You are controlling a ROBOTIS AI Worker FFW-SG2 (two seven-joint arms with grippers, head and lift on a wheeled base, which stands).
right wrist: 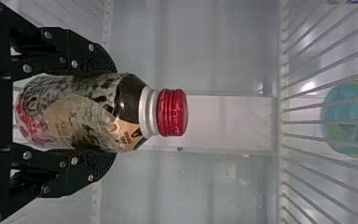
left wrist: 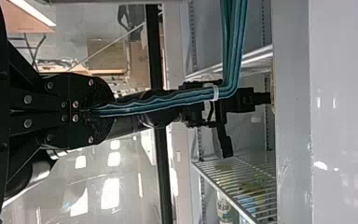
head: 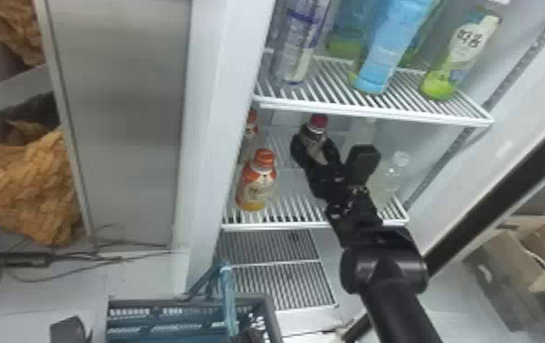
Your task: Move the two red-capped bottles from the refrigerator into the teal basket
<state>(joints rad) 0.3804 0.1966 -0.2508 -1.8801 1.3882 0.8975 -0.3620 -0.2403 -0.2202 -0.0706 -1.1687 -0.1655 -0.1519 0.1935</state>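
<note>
- Red-capped bottle (head: 319,122) upright inside the fridge, over the middle shelf (head: 275,226); can't tell if its base touches.
- Right gripper (head: 315,149) has that bottle, one finger along each side.
- Gap between red cap and upper wire shelf (head: 376,113); room on the middle shelf between held bottle and nearer orange-capped bottle (head: 257,184), which stands by the fridge's left wall.
- Second orange-capped bottle (head: 250,130) behind it; clear bottle (head: 392,175) over to the right.
- Teal basket (head: 148,335) below, just outside the fridge; slotted walls, dark rim.
- Left gripper (head: 246,336) has narrow fingers, pinched together on the teal handle (head: 229,301); ropy strands, white tie at the bend.
- Upper shelf: blue bottle (head: 387,50), green-based bottle (head: 460,54), ribbed clear bottle (head: 301,45).
</note>
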